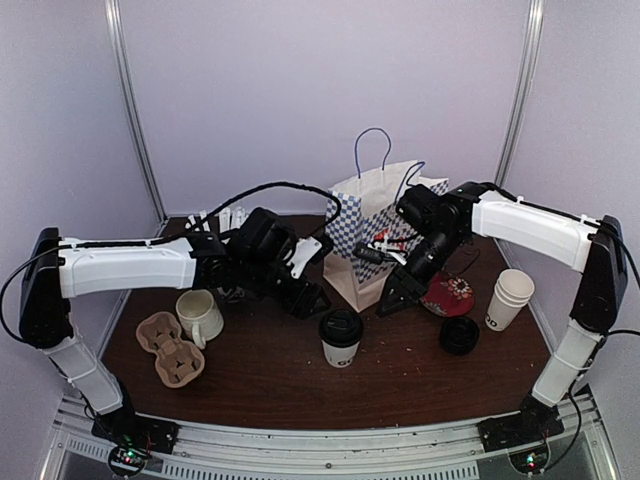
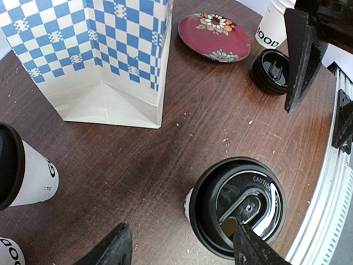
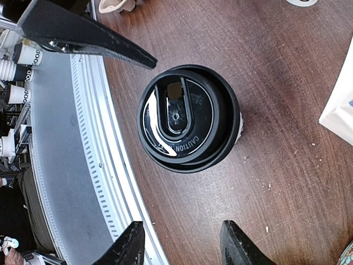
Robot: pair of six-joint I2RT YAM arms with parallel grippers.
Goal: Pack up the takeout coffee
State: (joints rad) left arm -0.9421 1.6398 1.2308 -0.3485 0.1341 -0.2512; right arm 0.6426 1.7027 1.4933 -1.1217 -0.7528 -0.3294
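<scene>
One takeout coffee cup (image 1: 340, 338) with a black lid stands on the table in front of the checkered paper bag (image 1: 372, 238). It also shows in the left wrist view (image 2: 237, 207) and in the right wrist view (image 3: 187, 118). My left gripper (image 1: 308, 298) is open and empty, above and to the left of the cup; in its own view (image 2: 182, 251) one finger overlaps the lid's edge. My right gripper (image 1: 397, 298) is open and empty, above and to the right of the cup (image 3: 182, 248). A second lidded cup (image 2: 25, 168) stands to the left of the bag.
A cream mug (image 1: 200, 315) and a cardboard cup carrier (image 1: 172, 348) stand at the left. A red flowered plate (image 1: 450, 295), a stack of black lids (image 1: 459, 335) and stacked white cups (image 1: 510, 298) are at the right. A cup of straws (image 1: 225, 218) is at the back left.
</scene>
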